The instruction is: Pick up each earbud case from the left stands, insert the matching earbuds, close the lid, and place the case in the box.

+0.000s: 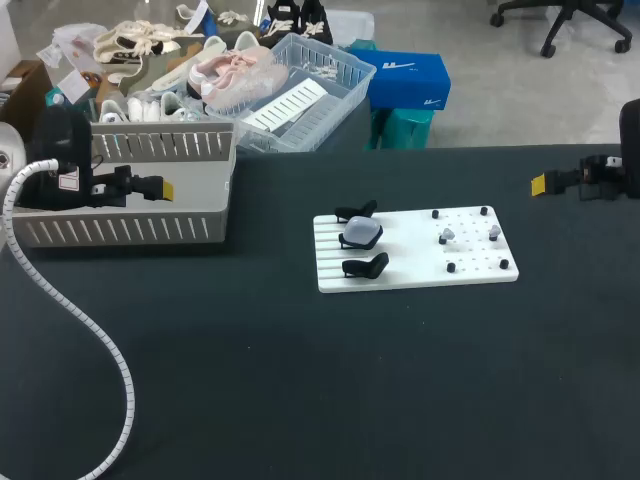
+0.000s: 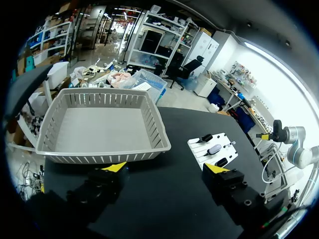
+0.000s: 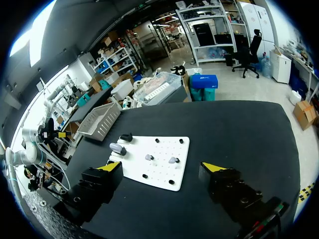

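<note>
A white board [image 1: 400,275] lies mid-table. On its left side a pale translucent earbud case [image 1: 361,234] sits between two black stands [image 1: 366,266]. Two small earbuds [image 1: 447,235] rest among black pegs on the board's right half. My left gripper [image 1: 160,187] hovers open over the grey basket [image 1: 120,230], well left of the board. My right gripper [image 1: 540,183] hangs open at the table's far right edge. In the left wrist view the open gripper [image 2: 167,169] faces the basket [image 2: 107,157] and the case [image 2: 215,149]. From the right wrist the open gripper [image 3: 164,167] looks at the case [image 3: 118,148] and earbuds [image 3: 148,157].
The grey basket is empty inside and stands at the table's back left. A white coiled cable [image 1: 90,340] trails from my left arm across the left front of the black table.
</note>
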Motion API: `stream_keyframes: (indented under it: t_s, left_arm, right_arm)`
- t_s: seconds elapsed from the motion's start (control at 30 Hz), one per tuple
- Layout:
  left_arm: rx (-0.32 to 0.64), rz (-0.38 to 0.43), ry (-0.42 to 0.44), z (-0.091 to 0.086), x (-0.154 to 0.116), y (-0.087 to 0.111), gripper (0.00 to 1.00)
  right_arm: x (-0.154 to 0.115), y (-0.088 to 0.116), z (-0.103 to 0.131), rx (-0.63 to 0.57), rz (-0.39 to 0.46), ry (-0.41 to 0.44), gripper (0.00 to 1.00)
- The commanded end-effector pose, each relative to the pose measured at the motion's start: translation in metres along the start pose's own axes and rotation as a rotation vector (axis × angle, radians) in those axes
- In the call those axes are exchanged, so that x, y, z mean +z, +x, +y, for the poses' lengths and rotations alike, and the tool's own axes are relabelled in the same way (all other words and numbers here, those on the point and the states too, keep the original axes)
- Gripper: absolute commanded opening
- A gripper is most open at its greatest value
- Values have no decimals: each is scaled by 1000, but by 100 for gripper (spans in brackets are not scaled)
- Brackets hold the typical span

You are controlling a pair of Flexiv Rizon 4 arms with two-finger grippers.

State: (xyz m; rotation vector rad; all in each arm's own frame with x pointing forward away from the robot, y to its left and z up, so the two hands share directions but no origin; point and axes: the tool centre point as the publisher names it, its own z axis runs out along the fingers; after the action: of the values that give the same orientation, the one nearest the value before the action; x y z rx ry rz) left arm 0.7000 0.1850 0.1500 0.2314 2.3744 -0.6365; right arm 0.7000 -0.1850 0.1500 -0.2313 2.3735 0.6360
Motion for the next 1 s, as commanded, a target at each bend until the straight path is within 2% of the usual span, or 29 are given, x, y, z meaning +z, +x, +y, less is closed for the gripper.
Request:
stream_keyframes:
  t_s: [0.03, 0.67, 0.83, 1.0]
  left_arm:
    - [0, 0, 0, 0, 0, 0, 100]
    - [4, -6, 18, 0, 1, 0, 100]
    - [106, -17, 105, -6, 0, 1, 100]
    - [282, -36, 239, -15, -7, 5, 100]
  right_arm:
    - [0, 0, 0, 0, 0, 0, 100]
    - [0, 0, 0, 0, 0, 0, 100]
    - [0, 0, 0, 0, 0, 0, 100]
    - [0, 0, 0, 0, 0, 0, 100]
